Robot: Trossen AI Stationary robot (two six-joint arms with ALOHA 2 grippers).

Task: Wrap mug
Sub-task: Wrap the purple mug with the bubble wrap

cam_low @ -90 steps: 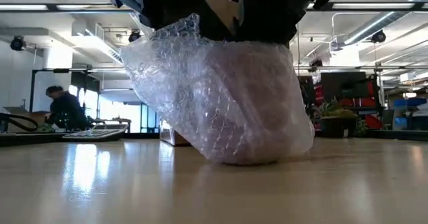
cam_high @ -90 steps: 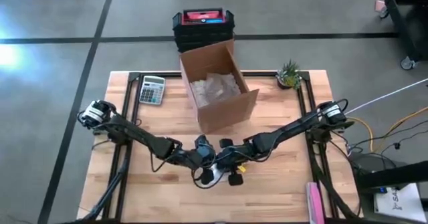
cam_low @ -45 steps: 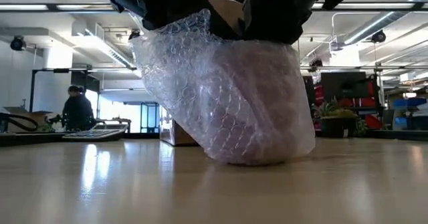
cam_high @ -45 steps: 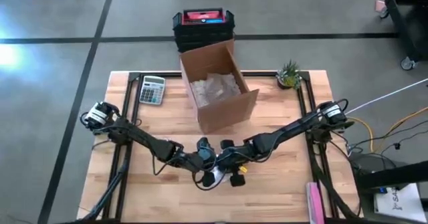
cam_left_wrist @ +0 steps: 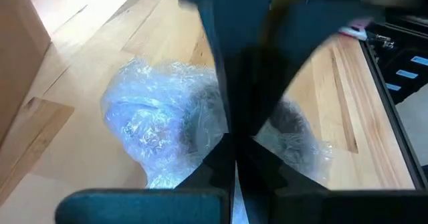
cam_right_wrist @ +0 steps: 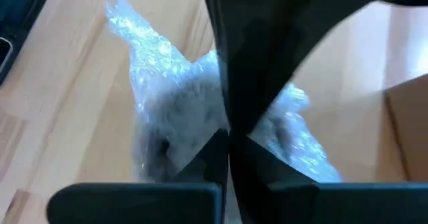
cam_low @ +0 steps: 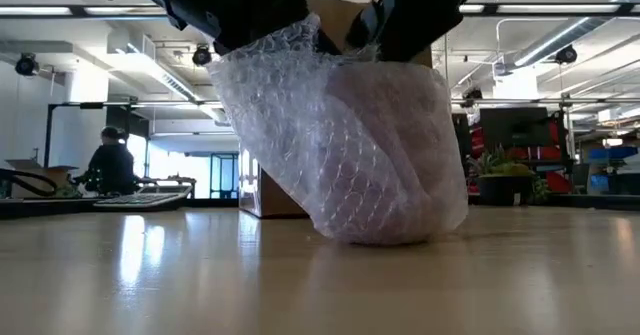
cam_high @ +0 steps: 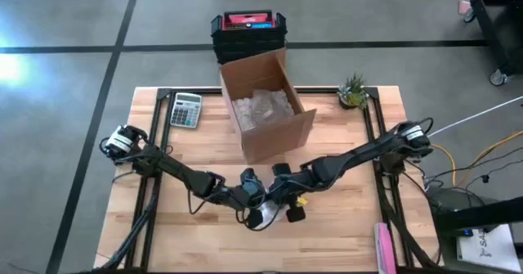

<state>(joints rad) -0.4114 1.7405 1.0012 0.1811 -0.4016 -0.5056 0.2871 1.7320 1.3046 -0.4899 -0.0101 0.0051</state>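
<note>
The mug is hidden inside a bundle of clear bubble wrap (cam_low: pixel 350 145) that stands on its base on the table's near middle (cam_high: pixel 258 217). Only a grey mass (cam_right_wrist: pixel 177 120) shows through the wrap. Both grippers meet over the bundle's top. My left gripper (cam_high: pixel 252 202) comes from the left and is shut on the wrap. My right gripper (cam_high: pixel 279 199) comes from the right and is also shut on it. In the low view both are cut off at the picture's top. My left gripper pinches the wrap's gathered top on the bundle's left side (cam_low: pixel 262 43), coming from above and the table's left. The wrap runs down from the fingers to the base, which stays on the table. My right gripper holds the wrap at the bundle's upper right rim (cam_low: pixel 395 53), from above and the right; the fingers hide the exact spot.
An open cardboard box (cam_high: pixel 265 104) with crumpled wrap inside stands just beyond the bundle. A calculator (cam_high: pixel 185 110) lies at the far left and a small plant (cam_high: pixel 353 91) at the far right. Bare wood (cam_high: pixel 188 233) lies to the near left and right.
My left gripper has drawn the wrap's loose left flap toward the right, over the bundle. The bulge on the bundle's left has pulled in, so the bundle stands narrower and more upright. My right gripper has risen a little, uncovering the bundle's upper right rim. The base stayed put.
</note>
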